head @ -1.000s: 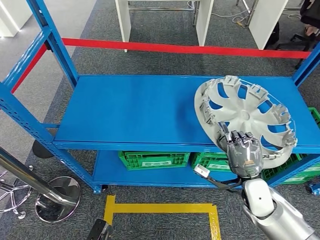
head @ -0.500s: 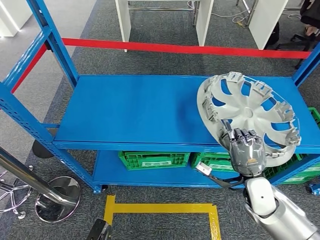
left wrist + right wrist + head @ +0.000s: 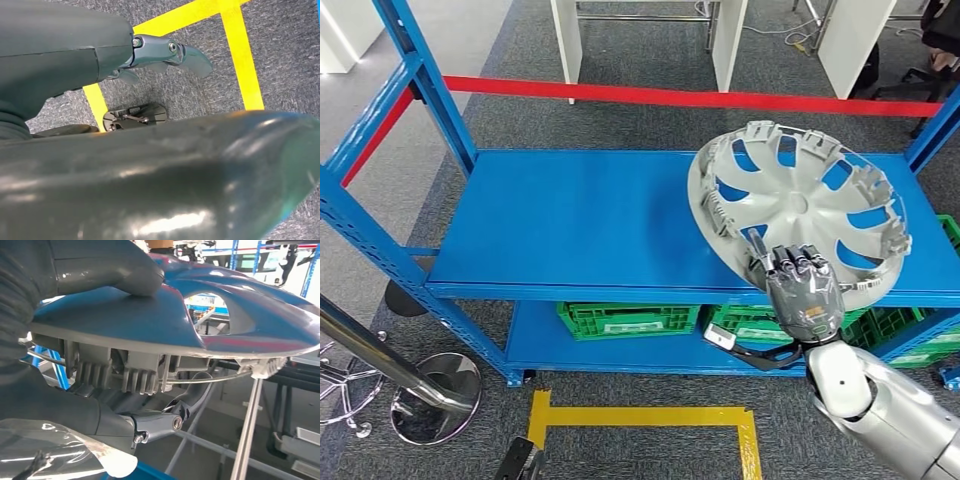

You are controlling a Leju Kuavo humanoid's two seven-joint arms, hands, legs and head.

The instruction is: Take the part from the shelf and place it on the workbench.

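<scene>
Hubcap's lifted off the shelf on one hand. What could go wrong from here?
1. The right hand grips the hubcap only at its near rim, so the large tilted disc could pivot or slip out.
2. Its far edge hangs close over the blue shelf and may catch the upright while withdrawing.

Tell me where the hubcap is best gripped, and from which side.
Grip the hubcap at its near rim, coming from the shelf's open front. That edge overhangs the shelf, so fingers can go on one face and the thumb on the other, as the right hand does now. The slots between the spokes would probably be poorer holds.
</scene>
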